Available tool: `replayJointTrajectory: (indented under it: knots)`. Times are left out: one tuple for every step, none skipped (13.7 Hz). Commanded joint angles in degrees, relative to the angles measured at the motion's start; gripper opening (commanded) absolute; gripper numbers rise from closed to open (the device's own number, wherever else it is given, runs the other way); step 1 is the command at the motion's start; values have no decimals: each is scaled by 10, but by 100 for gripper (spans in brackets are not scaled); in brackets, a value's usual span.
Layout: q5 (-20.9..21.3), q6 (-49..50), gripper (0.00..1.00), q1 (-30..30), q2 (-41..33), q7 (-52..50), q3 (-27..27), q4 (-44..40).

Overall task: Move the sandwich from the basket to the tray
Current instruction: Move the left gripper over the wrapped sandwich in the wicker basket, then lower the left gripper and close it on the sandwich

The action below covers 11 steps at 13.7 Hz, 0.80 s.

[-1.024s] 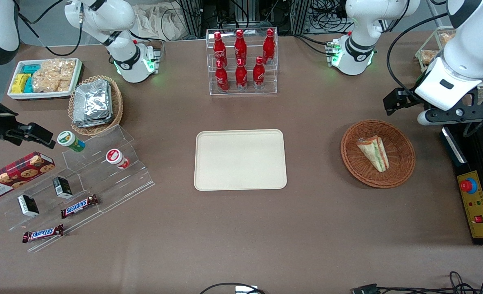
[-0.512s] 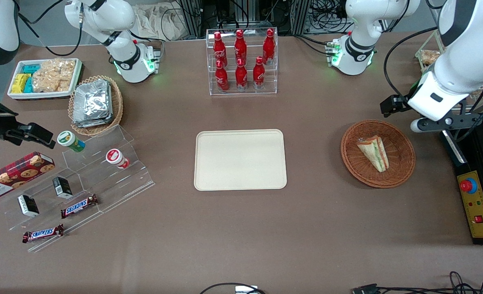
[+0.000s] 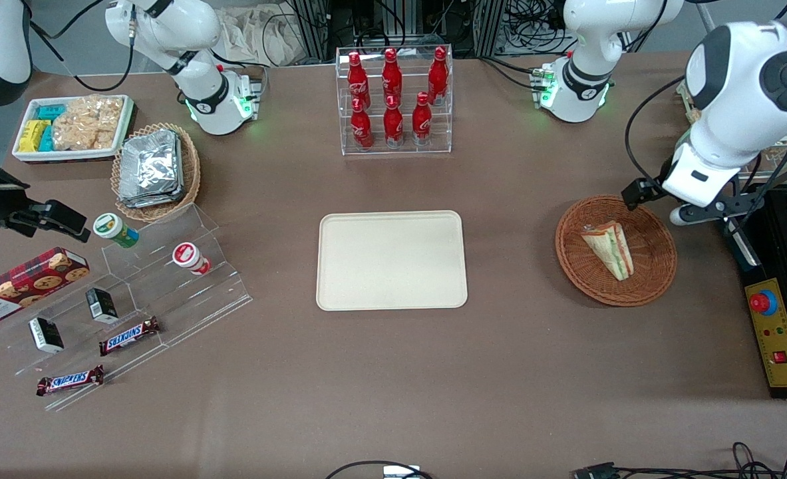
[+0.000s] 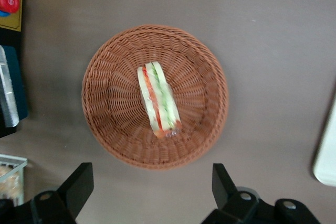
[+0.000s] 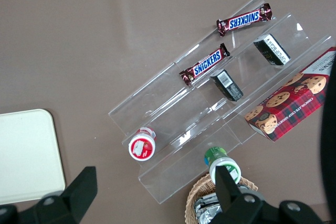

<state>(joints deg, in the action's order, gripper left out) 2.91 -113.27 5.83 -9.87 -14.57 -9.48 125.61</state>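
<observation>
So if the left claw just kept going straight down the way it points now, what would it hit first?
Probably the basket: the open left claw hangs above its rim, pointing down. Whether it would meet the rim or the sandwich first is unclear.

The wrapped sandwich (image 3: pixel 608 248) lies on its side in the reddish-brown wicker basket (image 3: pixel 656 279). The cream tray (image 3: pixel 392 260) sits flat, well apart. The gripper (image 4: pixel 152 192) hovers spread wide above the basket.

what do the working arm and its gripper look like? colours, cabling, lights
The left arm has glossy white shells with dark grey-black joint caps. Its base carries a black band and green lights. Black cables loop along the wrist. The gripper, above the basket's rim, is matte black with two wedge-shaped fingers, open.
</observation>
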Motion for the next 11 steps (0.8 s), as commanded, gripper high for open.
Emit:
replayJointTrajectory:
  knots:
    - [0,-94,100,19,-13,-7,-2,85]
    - [0,-139,100,20,-6,-20,-2,114]
    - [0,-183,100,20,8,-40,-2,134]
    - [1,-220,100,19,31,-56,-2,145]
    - [1,-252,100,19,54,-66,-2,151]
    - [1,-288,100,19,76,-70,-2,160]
    - [1,-319,100,19,91,-77,-2,171]
    - [1,-333,100,18,107,-83,-2,173]
    - [1,-337,100,18,121,-85,-2,172]
    - [1,-350,100,18,129,-86,-2,173]
    - [1,-362,100,18,138,-86,-2,176]
